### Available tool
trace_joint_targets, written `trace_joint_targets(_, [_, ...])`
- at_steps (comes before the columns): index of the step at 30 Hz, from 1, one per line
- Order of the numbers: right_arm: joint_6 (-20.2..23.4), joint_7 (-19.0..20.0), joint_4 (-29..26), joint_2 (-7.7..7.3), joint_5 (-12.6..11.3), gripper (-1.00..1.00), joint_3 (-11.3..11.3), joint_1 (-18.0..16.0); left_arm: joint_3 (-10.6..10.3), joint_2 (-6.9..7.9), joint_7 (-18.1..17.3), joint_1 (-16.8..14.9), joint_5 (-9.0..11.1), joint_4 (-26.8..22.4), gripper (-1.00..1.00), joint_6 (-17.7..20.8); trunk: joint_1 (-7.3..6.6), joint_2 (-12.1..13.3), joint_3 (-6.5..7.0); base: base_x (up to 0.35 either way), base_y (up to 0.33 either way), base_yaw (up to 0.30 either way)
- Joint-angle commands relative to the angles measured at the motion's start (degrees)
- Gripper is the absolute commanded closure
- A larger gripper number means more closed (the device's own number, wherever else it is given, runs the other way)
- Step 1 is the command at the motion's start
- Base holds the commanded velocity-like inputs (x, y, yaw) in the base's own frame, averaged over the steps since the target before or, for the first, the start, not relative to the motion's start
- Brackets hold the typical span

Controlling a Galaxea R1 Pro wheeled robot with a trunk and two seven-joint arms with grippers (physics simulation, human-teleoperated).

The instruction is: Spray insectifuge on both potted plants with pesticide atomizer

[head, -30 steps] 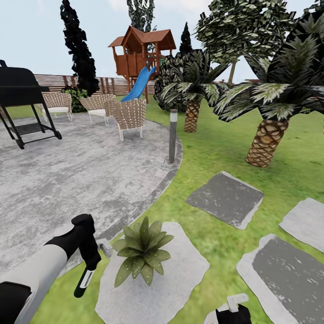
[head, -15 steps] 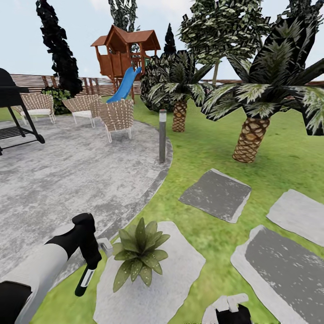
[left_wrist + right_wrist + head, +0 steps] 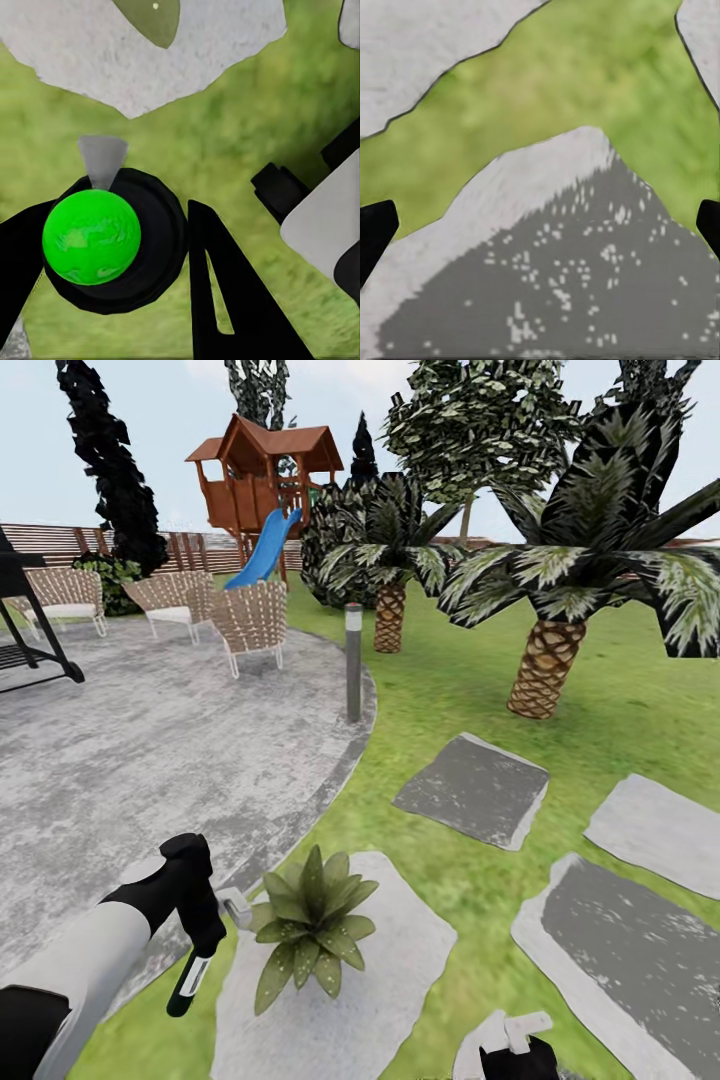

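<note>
Beside speckled potted plant (image 3: 308, 932): slim atomizer (image 3: 190, 980), apparently claw-held.

1. Left claw (image 3: 142, 262) closed round the spray bottle (image 3: 112, 240), black fingers (image 3: 225, 300) on either side.
2. Bottle seen end-on: bright green round end, pale nozzle above.
3. Green lawn (image 3: 247, 112) below.
4. Pale stepping stone (image 3: 97, 52) beyond, with a speckled leaf tip (image 3: 150, 19) over it.
5. Part of the robot's body (image 3: 322, 217) at one edge.
</note>
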Motion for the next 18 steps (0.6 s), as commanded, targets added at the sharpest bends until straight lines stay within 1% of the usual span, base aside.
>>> trace_joint_targets(1, [-0.25, -0.12, 0.11, 0.02, 0.57, -1.00, -0.42, -0.06, -0.27, 0.07, -0.38, -0.02, -0.12, -0.07, 1.00, 0.64, -0.01, -0.02, -0.05, 0.000, 0.296, -0.232])
trace_joint_targets(6, [-0.24, -0.12, 0.09, 0.02, 0.55, -1.00, -0.42, -0.06, -0.27, 0.03, -0.38, -0.03, -0.12, -0.12, 1.00, 0.67, -0.01, -0.02, -0.05, -0.003, 0.302, -0.264])
trace_joint_targets(9, [-0.25, -0.12, 0.07, 0.02, 0.58, -1.00, -0.42, -0.06, -0.27, 0.00, -0.38, -0.03, -0.12, -0.23, 1.00, 0.67, -0.01, -0.02, -0.05, -0.084, 0.301, -0.268])
trace_joint_targets(18, [-0.25, -0.12, 0.05, 0.02, 0.54, -1.00, -0.42, -0.06, -0.27, 0.00, -0.38, 0.01, -0.09, 0.05, 1.00, 0.67, -0.01, -0.02, -0.05, -0.216, 0.249, -0.268])
